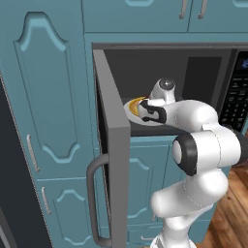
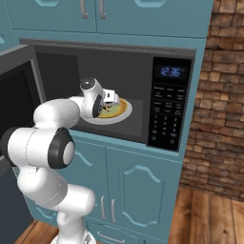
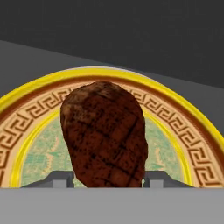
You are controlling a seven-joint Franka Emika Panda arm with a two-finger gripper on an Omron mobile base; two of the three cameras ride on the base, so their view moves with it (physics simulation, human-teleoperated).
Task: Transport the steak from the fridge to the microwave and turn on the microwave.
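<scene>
Jaws stand on either side of the steak (image 3: 105,133), so we read our gripper (image 3: 106,180) as closed on the meat, though the hand view hides whether the finger pads actually touch its flanks. We see the steak as a dark, grill-marked lump held upright above the middle of a patterned plate (image 3: 183,144) with a yellow rim and a key-pattern border; whether its underside touches the plate we cannot tell.

In the right base view our hand reaches into the open microwave (image 2: 143,62) and sits over that plate on the cavity floor. The microwave door (image 1: 114,145) is swung fully out towards us on the left, and the keypad (image 2: 167,116) lies to the right of the cavity.

We judge the step in hand to be setting the steak down. To do it well, we should lower straight down until the meat rests on the plate's centre, then part the fingers cleanly and draw back along the reach without dragging it or knocking the plate. Closing the door and pressing start remain.
</scene>
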